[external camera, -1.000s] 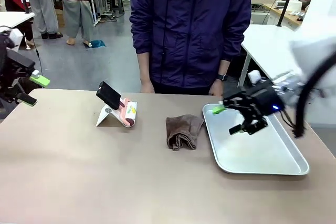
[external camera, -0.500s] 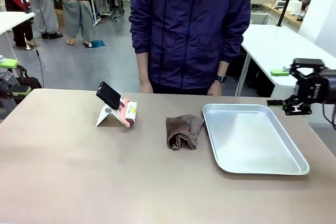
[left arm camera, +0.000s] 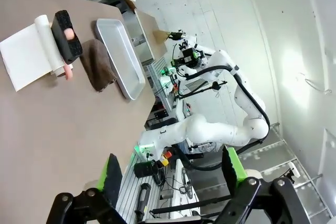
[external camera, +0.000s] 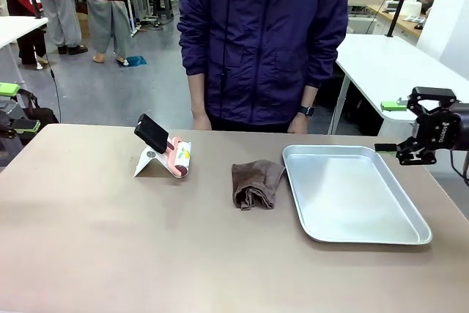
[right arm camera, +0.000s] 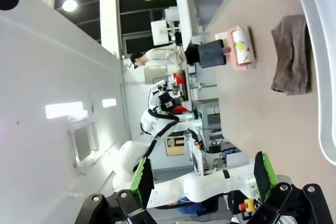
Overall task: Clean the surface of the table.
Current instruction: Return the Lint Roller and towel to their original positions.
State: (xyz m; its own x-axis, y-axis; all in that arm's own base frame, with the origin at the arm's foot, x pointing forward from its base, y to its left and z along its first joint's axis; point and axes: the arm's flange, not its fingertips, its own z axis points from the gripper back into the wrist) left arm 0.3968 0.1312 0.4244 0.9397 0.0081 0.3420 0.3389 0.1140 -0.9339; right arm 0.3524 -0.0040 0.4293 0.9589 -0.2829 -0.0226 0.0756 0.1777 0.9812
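Table (external camera: 110, 240) between both hands, right hand (external camera: 399, 126) open beside it

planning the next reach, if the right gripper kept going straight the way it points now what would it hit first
Probably nothing close: the open right gripper points level across the table, past the brown cloth, toward the other arm, though depth is unclear.

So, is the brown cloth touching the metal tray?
Cannot tell. In the front view the brown cloth lies right beside the metal tray, its corner reaching the rim, but neither contact nor gap is plain.
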